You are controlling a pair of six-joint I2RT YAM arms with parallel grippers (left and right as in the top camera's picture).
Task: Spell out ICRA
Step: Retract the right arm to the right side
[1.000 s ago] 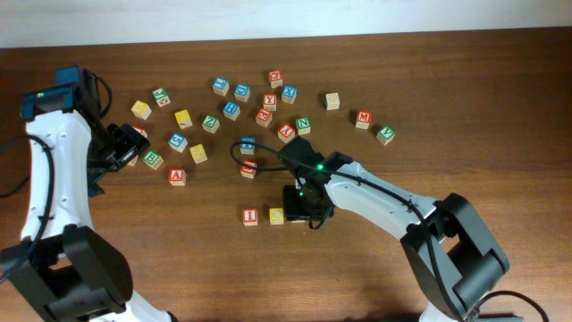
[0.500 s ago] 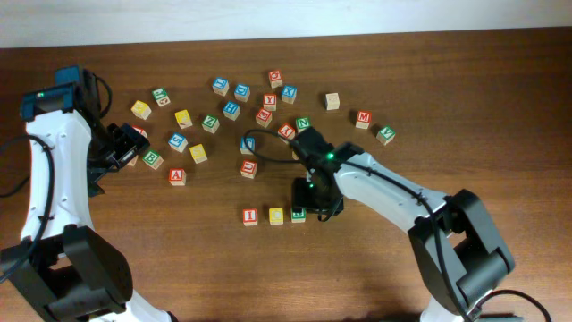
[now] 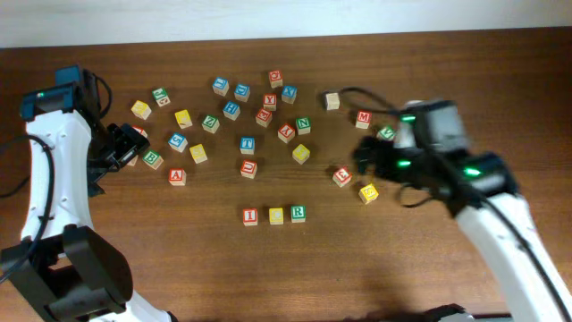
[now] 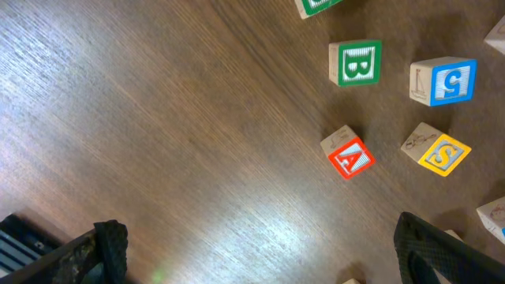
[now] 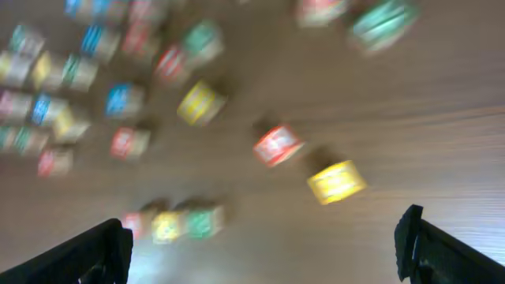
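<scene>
On the dark wooden table point(image 3: 179, 277) beneath a pale wall point(image 3: 268, 13), we see the small wooden cubes red "I" point(image 3: 250, 216), yellow "C" point(image 3: 276, 216) and green "R" point(image 3: 298, 213) side by side. The red "A" point(image 3: 177, 176) lies well apart, nearer the left arm. The left gripper point(image 4: 260, 244) and right gripper point(image 5: 264, 237) gape wide, empty.

Even overhead light, glare streaks in left wrist view — right wrist motion-blurred

This looks like a robot lab or test bench: two white jointed arms, the left arm point(image 3: 49, 179) and the right arm point(image 3: 500, 215), with loose black cables point(image 3: 366, 91) and green status lights point(image 3: 408, 117), work at a dark wooden table point(image 3: 179, 268) strewn with toy letter blocks point(image 3: 231, 109), under a plain pale wall point(image 3: 268, 16)
</scene>
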